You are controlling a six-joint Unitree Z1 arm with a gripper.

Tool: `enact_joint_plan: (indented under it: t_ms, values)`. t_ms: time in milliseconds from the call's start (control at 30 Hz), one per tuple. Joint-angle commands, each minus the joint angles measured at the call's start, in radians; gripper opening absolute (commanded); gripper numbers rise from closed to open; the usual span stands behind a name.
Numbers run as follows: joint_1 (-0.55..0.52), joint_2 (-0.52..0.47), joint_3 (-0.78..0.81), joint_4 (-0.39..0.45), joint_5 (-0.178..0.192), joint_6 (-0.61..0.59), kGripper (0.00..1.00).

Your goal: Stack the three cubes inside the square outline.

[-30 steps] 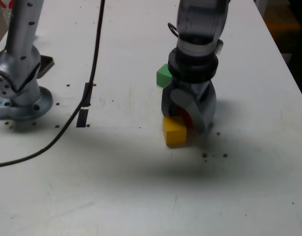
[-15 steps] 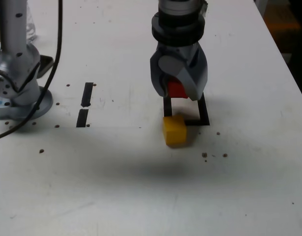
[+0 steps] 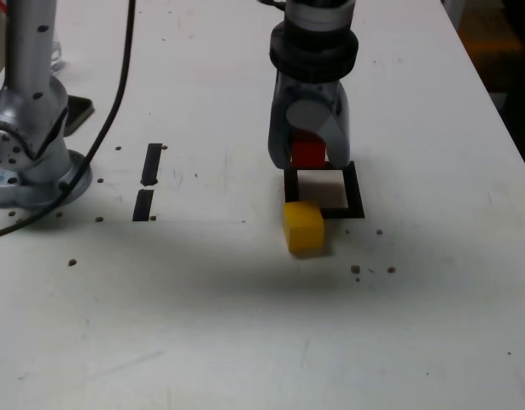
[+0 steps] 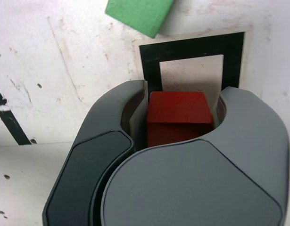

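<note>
Red cube [image 3: 309,154] clamped between the grey jaws of the gripper [image 3: 310,156], held above the inside of the square outline [image 3: 356,192] of black tape on the white table [image 3: 245,325]. Yellow cube [image 3: 303,226] rests on the table at the outline's near corner, touching the tape. In the wrist view, the green cube [image 4: 140,14] lies just outside the outline, apart from it.
</note>
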Motion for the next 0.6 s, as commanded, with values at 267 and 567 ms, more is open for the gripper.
enact_joint_plan:
  t_ms: [267,567]
  values:
    - [-0.012,0.044,-0.015,0.011,-0.011,-0.055,0.19]
    - [-0.028,0.084,-0.022,-0.019,-0.023,-0.071,0.19]
